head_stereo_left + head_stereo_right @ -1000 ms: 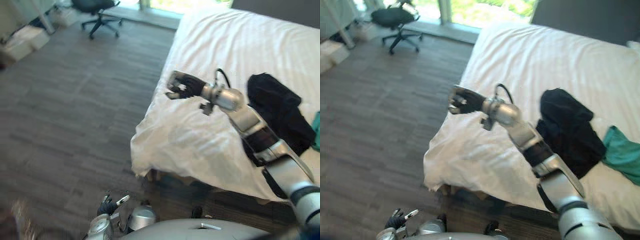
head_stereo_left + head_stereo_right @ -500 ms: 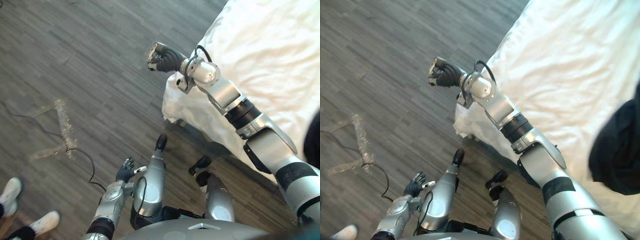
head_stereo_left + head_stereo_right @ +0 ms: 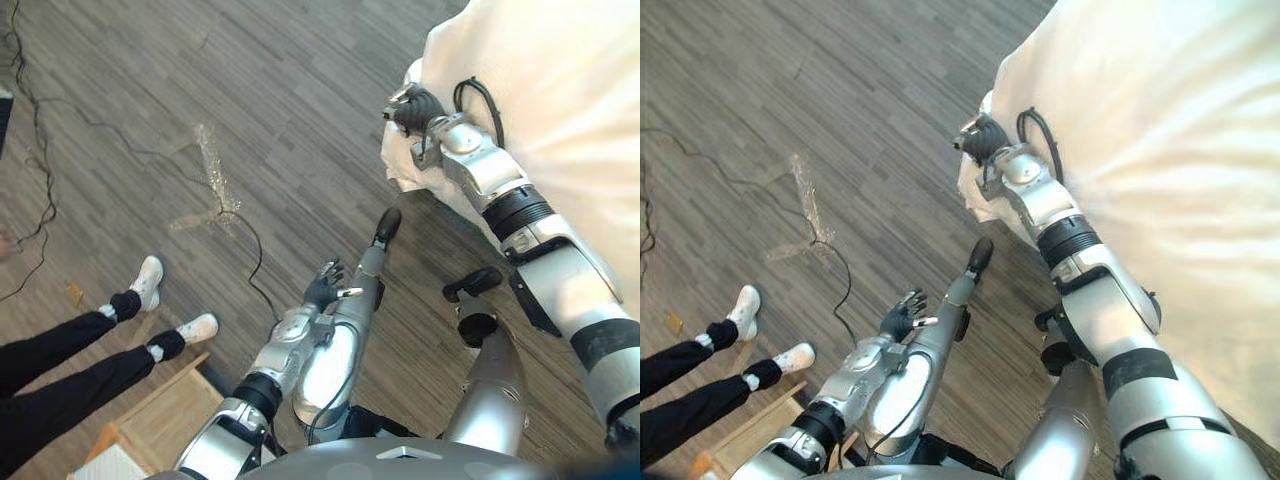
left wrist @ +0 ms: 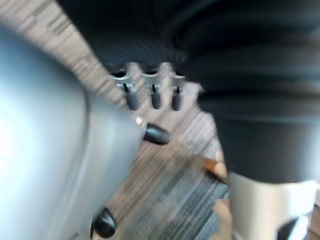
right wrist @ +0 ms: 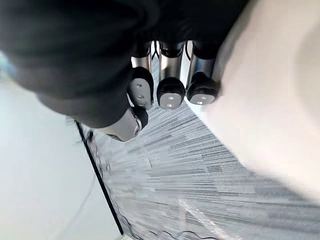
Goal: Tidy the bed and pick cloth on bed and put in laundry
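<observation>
Judging by two hands that carry nothing, the task looks barely begun: picking up cloth and the laundry step are both left to do. The right hand (image 3: 409, 104) is clenched on nothing, just beside the bed's (image 3: 560, 90) near corner, where the white sheet (image 3: 1120, 90) hangs rumpled toward the floor (image 3: 150, 100). The left hand (image 3: 325, 287) hangs low, fingers relaxed.

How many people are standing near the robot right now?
1. A person in dark trousers and white shoes stands on the floor at the robot's left. Others may be hidden beyond the picture edges.
</observation>
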Available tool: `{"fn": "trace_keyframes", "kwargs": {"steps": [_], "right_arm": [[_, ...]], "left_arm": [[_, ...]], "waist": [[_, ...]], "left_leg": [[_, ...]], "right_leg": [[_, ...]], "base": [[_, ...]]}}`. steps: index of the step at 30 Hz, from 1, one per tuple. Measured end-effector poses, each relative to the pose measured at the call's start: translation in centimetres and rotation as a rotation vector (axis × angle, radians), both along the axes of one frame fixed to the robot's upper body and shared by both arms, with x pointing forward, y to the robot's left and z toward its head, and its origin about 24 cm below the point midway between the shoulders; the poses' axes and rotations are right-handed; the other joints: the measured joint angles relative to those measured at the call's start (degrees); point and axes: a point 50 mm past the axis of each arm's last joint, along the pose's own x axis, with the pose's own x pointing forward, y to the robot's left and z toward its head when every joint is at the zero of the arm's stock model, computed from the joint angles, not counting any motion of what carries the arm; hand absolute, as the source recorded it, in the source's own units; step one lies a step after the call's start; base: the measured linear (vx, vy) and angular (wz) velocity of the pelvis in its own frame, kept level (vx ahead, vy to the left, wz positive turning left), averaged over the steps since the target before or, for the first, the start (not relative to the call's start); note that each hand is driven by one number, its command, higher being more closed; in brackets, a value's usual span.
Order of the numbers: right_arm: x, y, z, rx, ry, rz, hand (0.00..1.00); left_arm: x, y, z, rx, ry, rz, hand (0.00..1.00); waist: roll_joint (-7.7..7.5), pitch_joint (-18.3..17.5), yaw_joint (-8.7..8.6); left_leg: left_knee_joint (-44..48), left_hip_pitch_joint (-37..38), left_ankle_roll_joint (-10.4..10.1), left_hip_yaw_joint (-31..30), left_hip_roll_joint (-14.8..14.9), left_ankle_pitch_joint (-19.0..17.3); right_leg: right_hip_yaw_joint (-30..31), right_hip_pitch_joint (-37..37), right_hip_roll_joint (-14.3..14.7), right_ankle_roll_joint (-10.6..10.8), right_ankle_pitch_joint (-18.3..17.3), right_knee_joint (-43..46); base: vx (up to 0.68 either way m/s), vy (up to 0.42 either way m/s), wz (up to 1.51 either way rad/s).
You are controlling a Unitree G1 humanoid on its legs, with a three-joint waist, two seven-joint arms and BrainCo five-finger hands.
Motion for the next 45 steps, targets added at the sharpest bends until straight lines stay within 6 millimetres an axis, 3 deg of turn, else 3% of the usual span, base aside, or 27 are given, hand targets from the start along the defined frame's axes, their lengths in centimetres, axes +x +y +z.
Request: {"fn": "trace_keyframes", "kwargs": {"steps": [3, 5, 7, 9, 10, 12, 13, 14, 16, 20, 22, 25, 30, 33, 35, 37, 41, 43, 45], "right_arm": [[0.0, -1.3, -1.2, 0.073, 0.035, -0.014, 1.0], [-0.2, -1.7, -2.5, 0.091, 0.078, 0.02, 1.0], [-0.9, -2.0, -5.1, 0.1, 0.16, 0.074, 1.0], [-3.0, -3.6, -12.1, 0.146, 0.377, 0.042, 1.0], [-3.7, -4.2, -13.8, 0.167, 0.432, 0.015, 1.0], [-8.0, -5.5, -20.7, 0.225, 0.643, -0.037, 1.0], [-8.9, -5.5, -21.8, 0.234, 0.674, -0.033, 1.0], [-10.2, -5.1, -23.2, 0.251, 0.709, -0.01, 1.0], [-11.3, -4.0, -23.9, 0.249, 0.694, 0.061, 1.0], [-12.6, 1.7, -23.0, 0.248, 0.575, 0.364, 1.0], [-14.4, 6.2, -21.8, 0.258, 0.512, 0.618, 1.0], [-17.5, 10.9, -19.9, 0.263, 0.456, 0.951, 1.0], [-21.8, 14.8, -18.5, 0.334, 0.554, 1.312, 1.0], [-24.1, 17.3, -17.3, 0.403, 0.573, 1.465, 1.0], [-24.6, 18.8, -15.9, 0.496, 0.548, 1.484, 1.0], [-23.9, 20.0, -14.3, 0.543, 0.479, 1.437, 1.0], [-19.6, 20.8, -9.0, 0.638, 0.244, 1.217, 1.0], [-16.8, 19.9, -5.9, 0.697, 0.125, 1.076, 1.0], [-14.3, 18.3, -4.0, 0.715, 0.049, 0.946, 1.0]], "left_arm": [[-0.5, -0.8, -0.5, 0.003, 0.018, -0.018, 0.0], [-0.5, -0.7, -0.5, 0.01, 0.018, -0.01, 0.0], [-0.5, -0.6, -0.6, 0.018, 0.012, -0.005, 0.0], [-0.7, 0.0, -1.1, 0.03, 0.033, 0.017, 0.0], [-0.7, 0.1, -1.2, 0.032, 0.033, 0.023, 0.0], [-0.8, 1.6, -1.8, 0.049, 0.062, 0.074, 0.0], [-0.7, 2.0, -1.8, 0.052, 0.062, 0.087, 0.0], [-0.8, 2.8, -2.1, 0.072, 0.073, 0.098, 0.0], [-1.3, 3.6, -2.8, 0.095, 0.101, 0.115, 0.0], [-3.2, 4.9, -4.1, 0.134, 0.142, 0.108, 0.0], [-3.9, 6.1, -4.5, 0.15, 0.158, 0.124, 0.0], [-4.9, 7.9, -5.0, 0.186, 0.174, 0.146, 0.0], [-6.7, 10.0, -6.0, 0.24, 0.245, 0.191, 0.0], [-8.2, 10.9, -7.1, 0.257, 0.335, 0.222, 0.0], [-9.0, 11.3, -7.6, 0.283, 0.382, 0.219, 0.0], [-9.5, 11.5, -7.9, 0.29, 0.411, 0.227, 0.0], [-9.6, 12.2, -7.9, 0.319, 0.436, 0.247, 0.0], [-9.2, 12.3, -7.8, 0.329, 0.424, 0.256, 0.0], [-8.4, 11.7, -7.5, 0.318, 0.39, 0.245, 0.0]], "waist": [[2.01, -1.4, 0.42], [2.21, -1.5, 0.11], [2.24, -1.6, -0.75], [1.98, -1.4, -3.47], [1.79, -1.3, -4.33], [-0.11, 0.1, -7.26], [-0.73, 0.5, -8.19], [-1.8, 1.1, -10.51], [-2.59, 1.4, -12.76], [-3.4, 1.6, -15.68], [-5.14, 1.5, -16.18], [-7.76, 1.1, -16.71], [-10.07, -0.2, -16.63], [-11.58, -4.2, -16.68], [-12.4, -6.4, -16.73], [-12.92, -7.8, -16.64], [-12.17, -7.7, -16.7], [-11.59, -7.2, -16.84], [-10.09, -6.2, -16.92]], "left_leg": [[0.1, -0.8, 0.4, 1.8, 0.2, -0.2], [0.4, -0.8, 0.8, 3.6, 0.3, -0.4], [1.5, -0.6, 1.6, 4.9, 0.1, -1.0], [2.1, 0.7, 2.6, 6.3, -0.9, -1.7], [2.1, 1.4, 2.8, 6.6, -1.2, -1.8], [2.0, 4.8, 3.6, 8.8, -1.7, -2.7], [2.0, 5.6, 3.4, 9.3, -1.7, -3.1], [1.8, 7.6, 3.2, 10.4, -1.5, -3.8], [1.2, 11.0, 3.1, 12.4, -1.0, -4.6], [-1.3, 18.9, 2.4, 15.5, 0.3, -5.2], [-2.5, 23.4, 1.7, 16.1, 1.5, -5.5], [-3.2, 27.9, 0.9, 16.2, 2.6, -6.1], [-3.6, 34.1, 0.6, 17.8, 3.2, -6.8], [-4.1, 37.3, 0.4, 19.1, 3.7, -8.1], [-4.1, 39.3, 0.2, 19.1, 4.1, -8.8], [-4.0, 40.6, 0.1, 19.1, 4.2, -9.1], [-2.8, 39.2, 0.1, 18.9, 4.0, -9.2], [-1.4, 35.7, 0.3, 18.9, 3.5, -9.3], [-1.0, 32.7, 0.3, 19.1, 2.7, -8.9]], "right_leg": [[0.0, -0.1, 0.3, 0.6, 1.0, -1.6], [0.4, 0.0, 0.5, 1.0, 2.2, -2.8], [1.2, 0.7, 0.6, 1.5, 3.6, -4.5], [2.1, 2.1, -0.3, 2.0, 4.9, -5.2], [2.5, 2.6, -0.6, 2.2, 5.0, -5.2], [5.0, 4.4, -1.1, 2.6, 5.2, -5.2], [5.5, 4.9, -1.2, 2.6, 5.2, -5.2], [6.7, 6.0, -1.0, 2.7, 5.2, -5.4], [8.5, 7.7, -0.4, 2.9, 5.0, -5.8], [11.5, 12.4, 2.1, 2.9, 4.2, -7.3], [12.5, 15.7, 3.4, 2.5, 3.2, -7.6], [12.5, 19.6, 4.5, 2.6, 1.6, -7.3], [13.1, 25.8, 5.7, 2.9, 1.2, -9.0], [13.9, 29.1, 7.1, 3.6, 1.7, -11.5], [14.0, 31.6, 7.4, 3.7, 1.8, -12.7], [14.0, 33.1, 7.6, 3.8, 1.8, -12.9], [14.3, 31.8, 7.1, 3.8, 1.9, -11.8], [14.6, 27.7, 6.2, 3.8, 1.9, -9.8], [15.8, 23.7, 5.1, 3.7, 2.0, -7.7]], "base": [[0.0, 0.0, 0.0], [0.0, 0.041, -0.12], [0.02, 0.049, -0.2], [0.06, 0.092, -0.13], [0.07, 0.089, -0.15], [0.07, 0.07, -0.36], [0.07, 0.034, -0.51], [0.07, -0.005, -0.59], [0.07, -0.035, -0.65], [0.08, -0.079, -0.58], [0.11, -0.082, -0.36], [0.14, -0.096, -0.13], [0.1, -0.019, -0.13], [0.06, 0.015, -0.22], [0.05, 0.035, -0.11], [0.01, 0.016, -0.01], [-0.1, 0.009, 0.03], [-0.16, 0.005, 0.0], [-0.16, 0.04, -0.02]]}}
